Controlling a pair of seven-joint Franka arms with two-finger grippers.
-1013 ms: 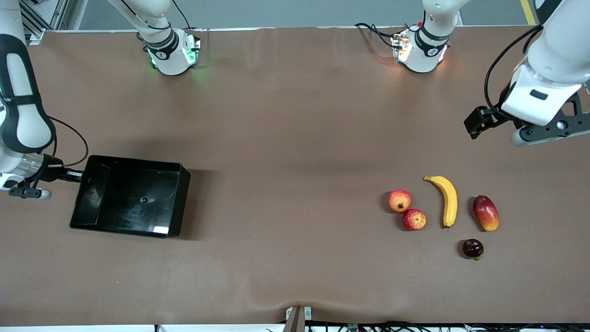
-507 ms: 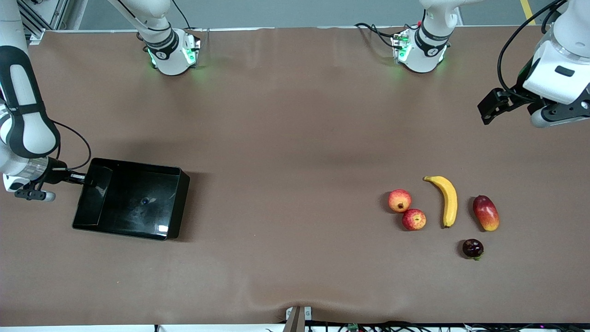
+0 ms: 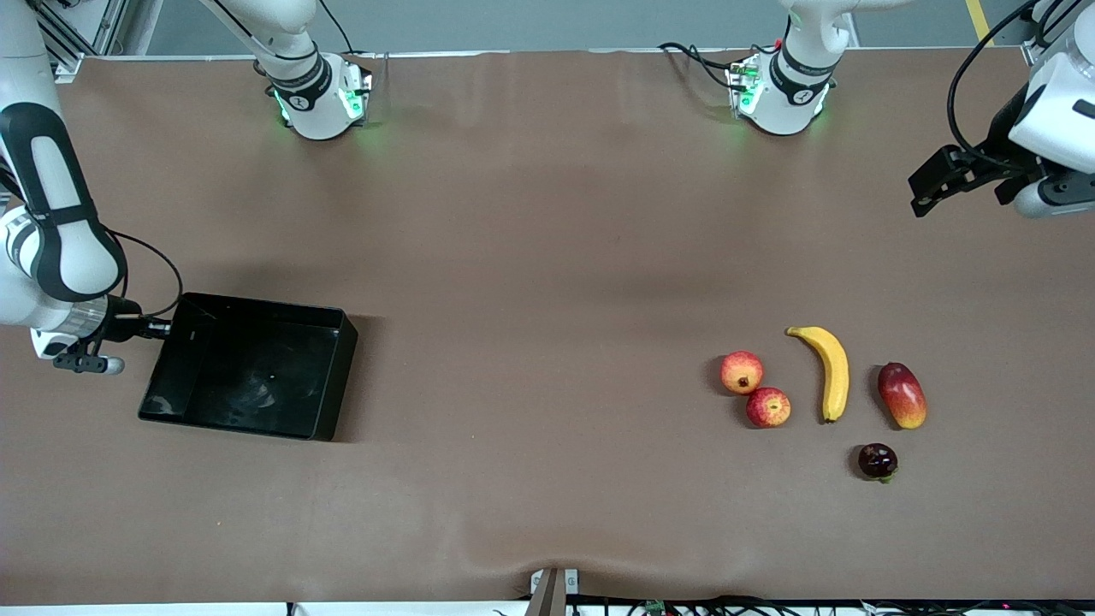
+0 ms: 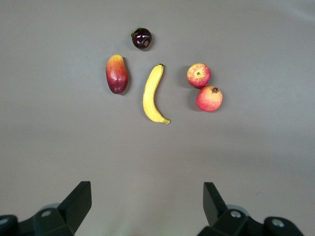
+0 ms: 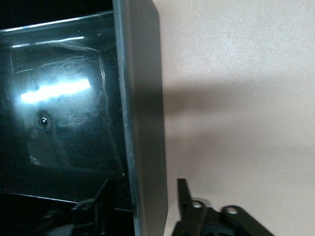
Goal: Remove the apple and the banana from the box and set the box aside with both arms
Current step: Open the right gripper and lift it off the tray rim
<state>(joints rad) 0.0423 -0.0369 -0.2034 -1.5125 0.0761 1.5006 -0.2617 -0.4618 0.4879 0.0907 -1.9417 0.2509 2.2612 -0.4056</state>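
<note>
My right tool (image 5: 142,201) straddles the wall of the glossy black plastic box (image 3: 329,376), jaws slackening, near the worktop's right-arm end. I should lift straight up, without nudging it. My left tool (image 4: 147,204) waits open.

A pinkish-red crowned fruit (image 3: 741,372), a mango (image 3: 902,395) and a dark round fruit (image 3: 877,460) lie on the brown table (image 3: 547,257).

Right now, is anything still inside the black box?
No fruit. The box shows only its glossy bare floor, with reflections in the right wrist view. The apple and banana lie on the table toward the left arm's end. The floor along the wall straddled by the right gripper is partly hidden.
</note>
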